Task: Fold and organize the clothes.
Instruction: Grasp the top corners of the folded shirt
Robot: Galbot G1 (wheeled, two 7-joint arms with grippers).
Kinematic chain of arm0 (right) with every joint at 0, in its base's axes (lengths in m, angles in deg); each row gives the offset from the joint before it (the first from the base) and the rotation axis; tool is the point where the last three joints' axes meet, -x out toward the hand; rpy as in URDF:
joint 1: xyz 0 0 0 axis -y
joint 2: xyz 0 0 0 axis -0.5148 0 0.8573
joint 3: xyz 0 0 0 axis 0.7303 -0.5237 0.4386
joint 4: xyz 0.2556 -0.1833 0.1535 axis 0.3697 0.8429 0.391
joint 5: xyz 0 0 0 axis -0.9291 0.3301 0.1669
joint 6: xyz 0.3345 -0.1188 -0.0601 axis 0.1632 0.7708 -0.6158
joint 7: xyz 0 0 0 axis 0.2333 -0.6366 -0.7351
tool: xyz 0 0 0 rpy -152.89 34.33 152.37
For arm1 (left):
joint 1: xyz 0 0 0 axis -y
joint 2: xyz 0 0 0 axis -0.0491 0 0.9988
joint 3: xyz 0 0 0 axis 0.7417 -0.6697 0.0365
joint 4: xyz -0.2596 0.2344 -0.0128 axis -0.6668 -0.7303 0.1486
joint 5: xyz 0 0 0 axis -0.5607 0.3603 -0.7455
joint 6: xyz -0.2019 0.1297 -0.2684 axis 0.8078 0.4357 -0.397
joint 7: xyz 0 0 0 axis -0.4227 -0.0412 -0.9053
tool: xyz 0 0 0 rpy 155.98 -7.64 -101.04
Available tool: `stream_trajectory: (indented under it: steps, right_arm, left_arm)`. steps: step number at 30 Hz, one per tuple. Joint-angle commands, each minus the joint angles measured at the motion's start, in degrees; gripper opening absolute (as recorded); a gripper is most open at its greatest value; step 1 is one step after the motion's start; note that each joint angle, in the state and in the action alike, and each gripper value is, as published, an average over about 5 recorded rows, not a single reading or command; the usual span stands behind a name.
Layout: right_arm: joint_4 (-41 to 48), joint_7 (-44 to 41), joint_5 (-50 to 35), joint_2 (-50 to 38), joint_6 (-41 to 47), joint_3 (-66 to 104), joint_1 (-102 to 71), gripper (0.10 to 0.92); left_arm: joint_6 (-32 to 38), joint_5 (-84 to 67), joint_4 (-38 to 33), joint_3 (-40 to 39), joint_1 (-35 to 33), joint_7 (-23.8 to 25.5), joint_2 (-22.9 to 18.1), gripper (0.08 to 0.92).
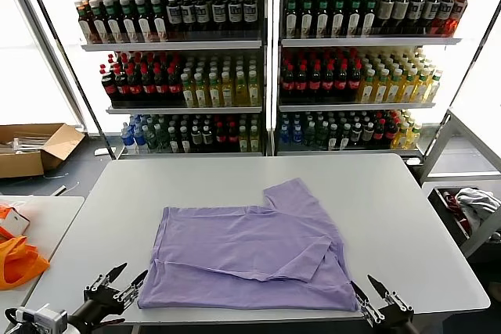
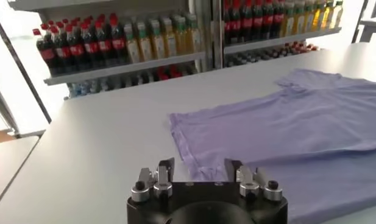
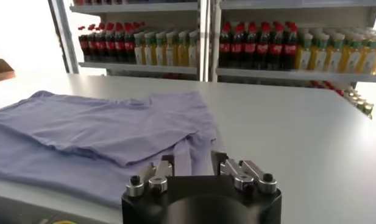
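T-shirt [image 1: 250, 256] lies part-folded; left gripper [image 1: 119, 282] and right gripper [image 1: 378, 296], jaws apart, empty, flank its near hem. Regrasp corners evenly.

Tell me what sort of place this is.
Probably a shop mock-up or test room: shelves packed with rows of drink bottles stand behind a plain white table holding a lavender T-shirt, with a cardboard box on the floor.
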Motion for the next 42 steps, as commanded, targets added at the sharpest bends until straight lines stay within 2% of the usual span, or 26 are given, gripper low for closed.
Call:
stream_trajectory:
  steps: [1, 5, 8, 15, 24, 30, 37, 39, 42]
  right_arm:
    - [11.1, -4.0, -5.0, -5.3, 11.2, -4.9, 27.8, 0.646]
    - [24.1, -7.2, -4.6, -5.5, 13.4, -15.2, 44.6, 0.762]
    - [32.8, -8.6, -3.8, -5.3, 13.4, -23.2, 54.6, 0.811]
    - [50.0, -11.8, -1.9, -2.8, 12.0, -35.7, 69.6, 0.823]
    - [70.2, -12.8, 2.0, 3.3, 8.8, -41.7, 81.0, 0.823]
    - [74.5, -12.6, 4.0, 5.8, 7.9, -41.4, 81.9, 0.823]
    - [75.3, -10.9, 4.8, 8.1, 9.2, -40.6, 81.1, 0.822]
    - [75.3, -10.2, 4.9, 8.4, 9.9, -40.7, 80.9, 0.803]
    - [74.7, -9.6, 4.7, 8.4, 10.6, -40.8, 80.3, 0.733]
  left_arm:
    - [1.0, -4.0, 13.9, -7.1, 17.2, 3.0, 11.6, 0.676]
    - [0.7, -5.4, 22.0, -14.4, 28.3, 4.0, 14.9, 0.784]
    - [0.3, -5.5, 27.3, -19.0, 34.7, 4.4, 16.4, 0.817]
    - [0.7, -7.4, 38.2, -27.5, 44.9, 5.3, 17.3, 0.823]
    - [1.5, -6.4, 47.6, -34.3, 53.1, 5.5, 14.5, 0.822]
    - [2.0, -5.7, 50.3, -36.2, 54.9, 5.7, 13.6, 0.823]
    - [2.1, -4.8, 53.5, -37.3, 55.7, 5.5, 12.8, 0.823]
    - [2.0, -4.6, 53.2, -37.3, 55.2, 5.4, 12.8, 0.822]
    - [1.8, -4.6, 51.3, -36.8, 53.4, 5.4, 12.9, 0.782]
